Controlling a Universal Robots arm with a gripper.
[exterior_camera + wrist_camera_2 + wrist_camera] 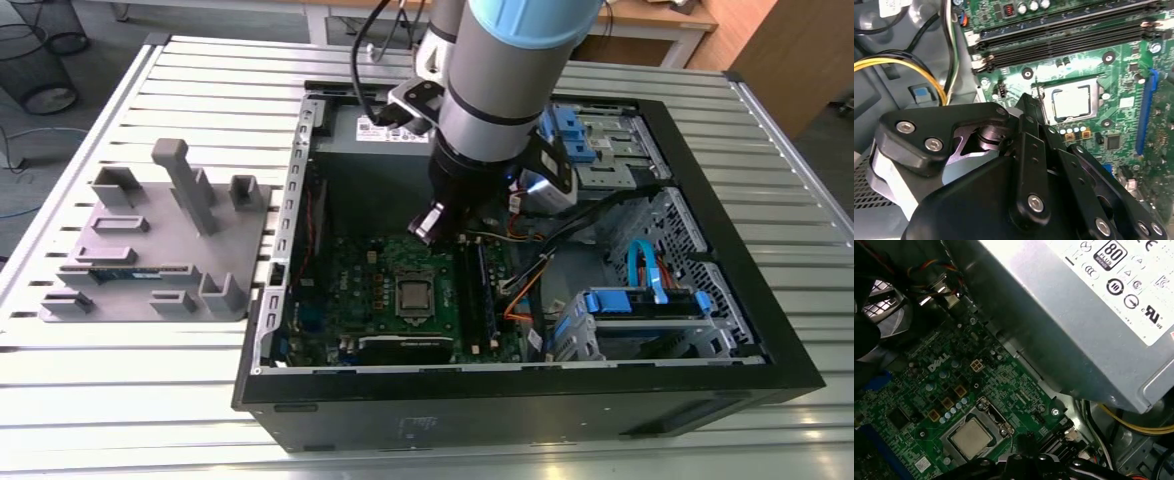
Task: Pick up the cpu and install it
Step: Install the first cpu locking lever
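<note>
The small, flat, square silver-topped cpu lies in the metal socket mid green motherboard. The black end effector hovers above the motherboard, near the cpu; it is shut.

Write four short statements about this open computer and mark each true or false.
1. The cpu lies in the socket on the motherboard. True.
2. The gripper is holding the cpu. False: the cpu rests on the board, apart from the gripper above it.
3. The computer case is closed. False: it lies open, its inside showing.
4. A grey fixture sits outside the case at the exterior view's left. True.
</note>
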